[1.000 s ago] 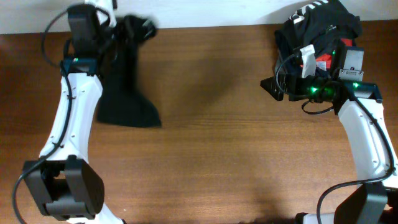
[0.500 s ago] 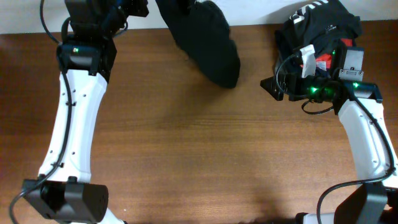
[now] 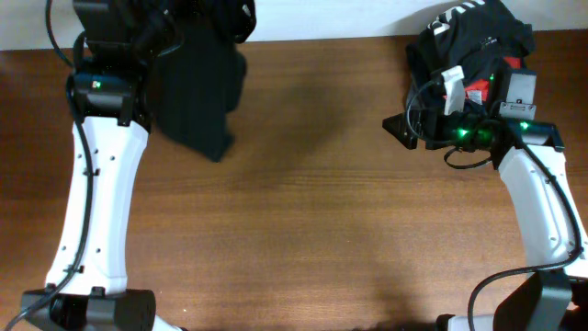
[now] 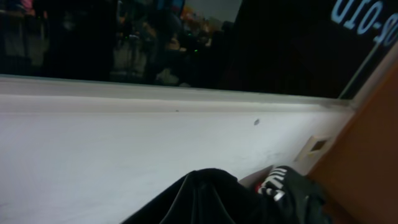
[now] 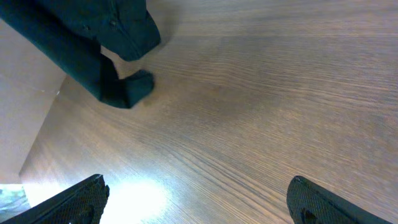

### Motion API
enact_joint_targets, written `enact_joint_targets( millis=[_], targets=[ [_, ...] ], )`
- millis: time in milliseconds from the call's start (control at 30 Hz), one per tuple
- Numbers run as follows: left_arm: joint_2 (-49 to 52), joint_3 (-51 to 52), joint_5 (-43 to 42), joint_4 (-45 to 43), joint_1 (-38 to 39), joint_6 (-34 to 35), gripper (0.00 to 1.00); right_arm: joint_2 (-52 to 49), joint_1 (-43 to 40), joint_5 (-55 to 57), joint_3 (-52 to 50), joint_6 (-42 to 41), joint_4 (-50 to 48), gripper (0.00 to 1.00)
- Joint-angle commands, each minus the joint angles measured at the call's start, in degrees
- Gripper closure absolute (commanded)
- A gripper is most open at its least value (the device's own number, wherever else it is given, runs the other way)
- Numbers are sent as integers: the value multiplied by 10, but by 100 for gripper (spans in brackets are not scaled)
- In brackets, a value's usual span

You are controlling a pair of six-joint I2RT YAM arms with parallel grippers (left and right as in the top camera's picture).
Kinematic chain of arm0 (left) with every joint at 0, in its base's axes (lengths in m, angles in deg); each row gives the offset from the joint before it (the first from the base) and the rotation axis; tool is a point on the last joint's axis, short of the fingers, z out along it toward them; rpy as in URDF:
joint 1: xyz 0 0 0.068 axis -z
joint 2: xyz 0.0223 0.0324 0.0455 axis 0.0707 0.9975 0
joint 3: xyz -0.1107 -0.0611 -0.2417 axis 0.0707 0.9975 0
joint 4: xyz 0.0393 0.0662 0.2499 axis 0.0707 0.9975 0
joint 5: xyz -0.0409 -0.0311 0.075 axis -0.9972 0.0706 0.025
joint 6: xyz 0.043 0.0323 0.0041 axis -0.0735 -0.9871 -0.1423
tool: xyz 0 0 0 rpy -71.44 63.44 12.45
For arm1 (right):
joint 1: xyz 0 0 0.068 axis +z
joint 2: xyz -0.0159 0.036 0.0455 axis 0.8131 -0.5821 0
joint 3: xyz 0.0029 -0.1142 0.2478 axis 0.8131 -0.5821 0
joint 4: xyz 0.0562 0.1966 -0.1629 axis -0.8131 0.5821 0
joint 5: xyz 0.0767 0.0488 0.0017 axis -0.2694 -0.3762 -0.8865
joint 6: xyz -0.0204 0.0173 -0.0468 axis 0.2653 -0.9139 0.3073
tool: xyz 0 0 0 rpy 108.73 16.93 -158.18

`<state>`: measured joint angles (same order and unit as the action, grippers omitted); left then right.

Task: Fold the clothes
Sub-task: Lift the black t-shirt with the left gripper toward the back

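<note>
Hanging from the left gripper (image 3: pixel 184 20), which is clamping its bunched top, the shirt (image 3: pixel 202 92) is dangling above the table's (image 3: pixel 312 211) far-left corner. The right gripper (image 3: pixel 397 129) is hovering with jaws wide apart, holding nothing, just beside the heap (image 3: pixel 473 37).

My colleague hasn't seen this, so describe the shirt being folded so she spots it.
At the far left corner of the wooden table, beside the white left arm, hangs one bunched T-shirt. It is plain black and alone; the mixed heap lies far right.
</note>
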<state>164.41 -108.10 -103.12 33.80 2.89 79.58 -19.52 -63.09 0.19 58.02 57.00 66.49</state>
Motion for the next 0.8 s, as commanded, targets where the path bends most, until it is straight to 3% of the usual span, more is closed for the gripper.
enact_joint_targets(
  millis=[0, 300, 533, 767],
  targets=[
    [-32, -21, -33, -17, -2, 25, 99, -1, 24, -18, 12, 2, -10, 4],
    [-82, -21, -69, -84, -2, 71, 99, -1, 45, -55, 12, 2, -30, 4],
    [-127, -21, -81, -54, -2, 71, 99, -1, 46, -57, 12, 1, -53, 4],
    [-143, -21, -100, -54, -2, 72, 99, -2, 95, -58, 12, -55, -122, 7]
  ],
)
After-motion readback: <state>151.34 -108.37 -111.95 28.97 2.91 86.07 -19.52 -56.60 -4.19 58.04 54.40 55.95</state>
